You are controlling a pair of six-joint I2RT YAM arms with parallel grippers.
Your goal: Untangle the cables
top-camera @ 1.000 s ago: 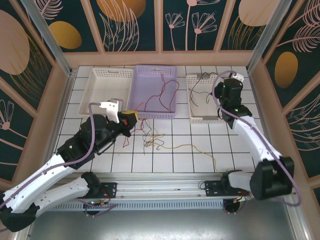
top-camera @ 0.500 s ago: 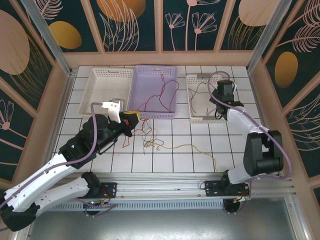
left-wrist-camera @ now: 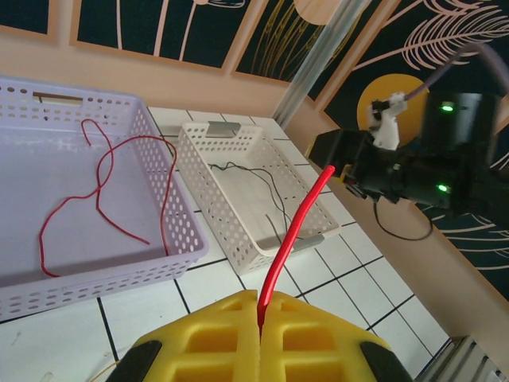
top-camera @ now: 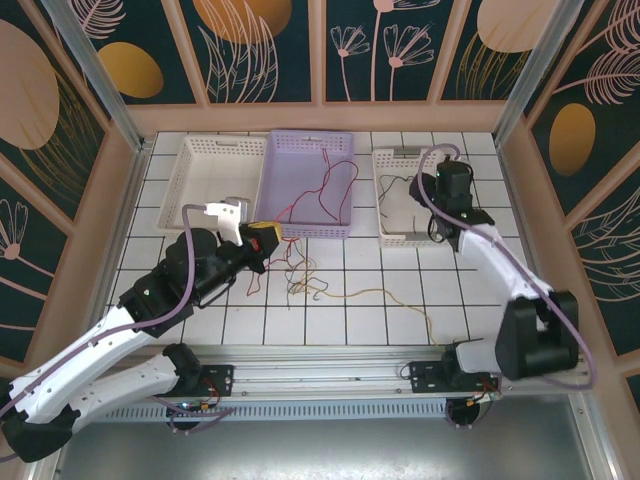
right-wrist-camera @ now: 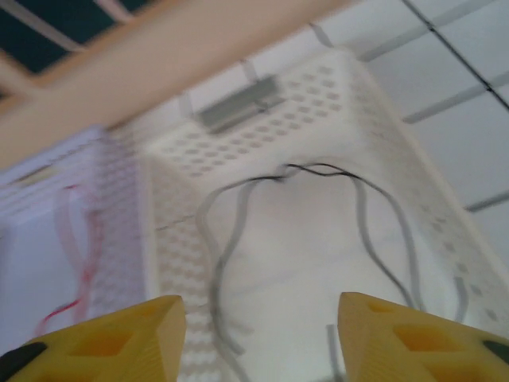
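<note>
— How is the left tool [left-wrist-camera: 260,317] found?

— It is clenched on a red cable [left-wrist-camera: 286,239], which is pinched between the yellow fingers [left-wrist-camera: 318,342] and rises from them at a slant. The tool is held high over the tiled surface [top-camera: 400,320], just in front of the lilac basket [top-camera: 305,230].

— Where are the loose cables seen?

— A tangle of cables [top-camera: 303,272], red and yellow, is spread on the surface beside that tool, and a yellow cable [top-camera: 385,293] is trailed from it toward the right. Farther back, a second red cable [left-wrist-camera: 103,179] is laid in loops inside the lilac basket.

— And the right tool [right-wrist-camera: 256,314]?

— It is released: its two yellow fingers are spread apart and nothing is gripped between them. It is hung over the white basket [right-wrist-camera: 374,103] that stands to the right of the lilac one, and black cables [right-wrist-camera: 318,169] are curled on that basket's floor. Another white basket [top-camera: 200,150] is set to the left of the lilac one.
</note>
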